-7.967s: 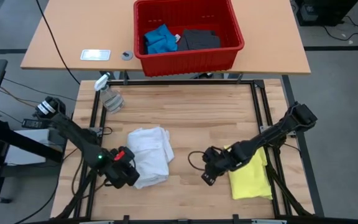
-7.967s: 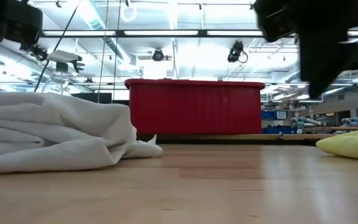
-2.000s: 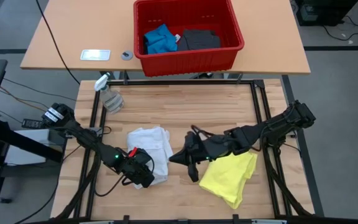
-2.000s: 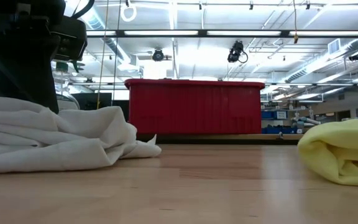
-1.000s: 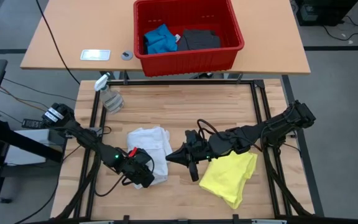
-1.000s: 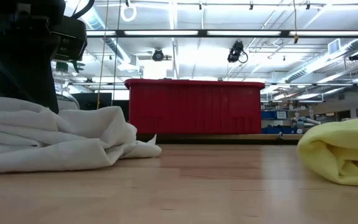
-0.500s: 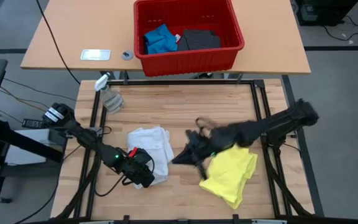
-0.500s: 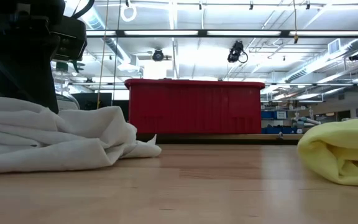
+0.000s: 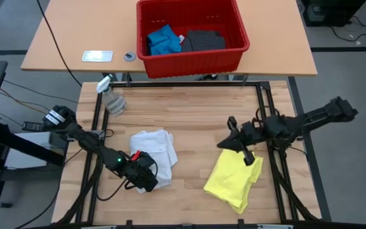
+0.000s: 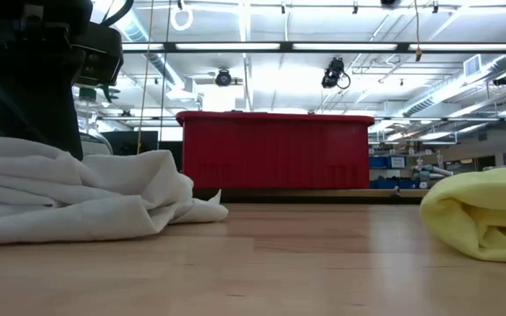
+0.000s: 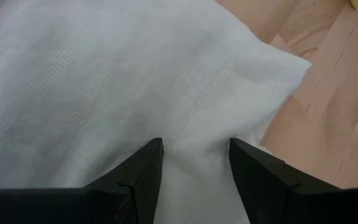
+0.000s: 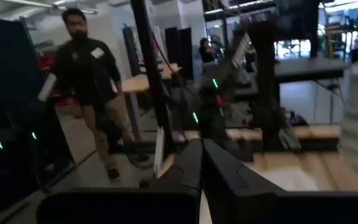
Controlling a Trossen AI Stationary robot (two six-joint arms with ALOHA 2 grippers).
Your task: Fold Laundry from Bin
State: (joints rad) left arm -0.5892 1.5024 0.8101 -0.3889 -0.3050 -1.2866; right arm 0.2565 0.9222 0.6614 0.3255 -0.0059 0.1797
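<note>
High view: my left gripper [image 9: 146,179] sits at the near edge of the white shirt [image 9: 152,152], its 2 fingers [image 11: 143,171] spread with cloth visible between them. My right gripper [image 9: 229,141], fingers pressed together and empty, hangs above the yellow T-shirt [image 9: 235,180]. Blue and dark grey pieces lie in the red bin [image 9: 192,60].

Right wrist view blurred; person [image 12: 89,81] beyond bench indistinct. Left pincer [image 9: 146,180] fingertips visible over crumpled white cloth shirt [image 9: 154,154]. White shirt cut off at low view's left edge; crumpled bright yellow cloth T-shirt [image 10: 486,224] cut off at right. Rectangular red plastic bin [image 10: 275,154] contents hidden in low view.
</note>
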